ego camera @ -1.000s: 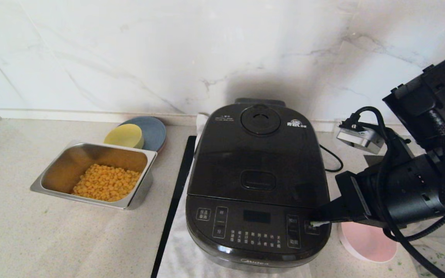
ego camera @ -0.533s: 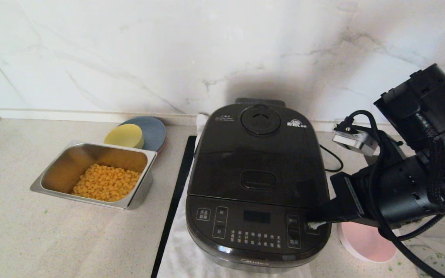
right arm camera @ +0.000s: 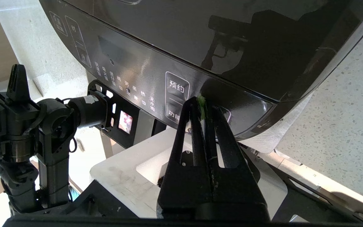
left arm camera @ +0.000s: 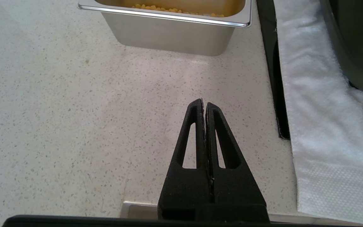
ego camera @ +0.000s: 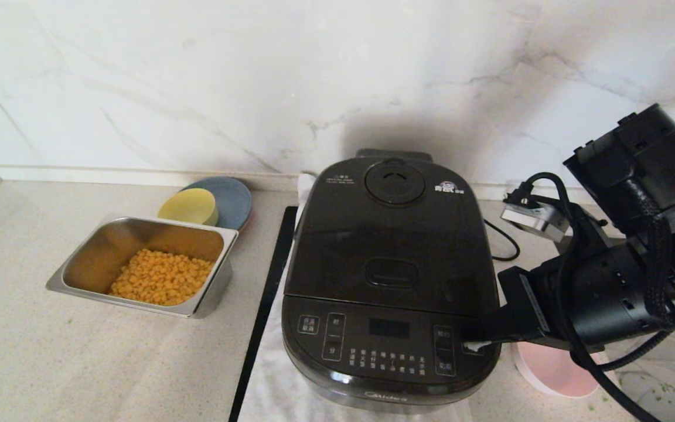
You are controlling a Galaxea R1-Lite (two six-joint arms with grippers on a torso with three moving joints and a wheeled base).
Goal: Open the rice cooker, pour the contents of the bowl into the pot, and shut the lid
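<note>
From the head view, the rice cooker (ego camera: 389,281) sits on the counter (ego camera: 79,363), lid (ego camera: 390,234) down; the right gripper (ego camera: 473,344), jaws closed, touches its front panel, the bowl (ego camera: 551,375) just beside.

Left wrist: left gripper (left arm camera: 204,105) closed, empty, above counter.

Right wrist: closed fingertips (right arm camera: 197,104) meet the panel.

right tool (ego camera: 473,344) closed, left tool (left arm camera: 204,105) closed

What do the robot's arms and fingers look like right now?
Both are matte black. The right gripper has two tapered triangular fingers with slotted cut-outs, a green speck at the tips; its arm carries braided black cables and a silver camera block. The left gripper has the same slotted black fingers.
</note>
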